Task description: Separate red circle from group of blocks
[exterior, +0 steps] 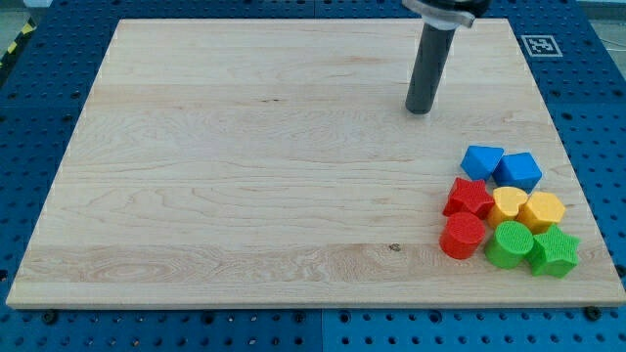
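**Red circle packed at the cluster's left corner, our tip well away**

Red, blue, yellow and green blocks sit bunched together near the view's bottom right corner of the pale wooden tabletop. We see eight of them, packed so closely that most appear to touch a neighbour.

The red circle lies at the bottom left of the bunch, on its outer edge. Just above it, touching or nearly so, is the red star. To the circle's right sits the green circle, pressed close against it. Further right is the green star, the block nearest the tabletop's right edge.

In the middle row, the yellow heart sits right of the red star, with a second yellow block beside it; we cannot make out that one's shape with certainty. At the top of the bunch are two blue blocks side by side, the left blue block and the right blue block, both angular, their exact shapes unclear.

Our rod comes down from the view's top, right of centre. Our tip rests on bare wood, up and to the left of the blue pair, well apart from every block and furthest from the red circle's row. We carry no claw, only this rod, so there is nothing to spread or press together.

A small square marker is printed at the tabletop's top right corner. Blue perforated board surrounds the tabletop on all sides.
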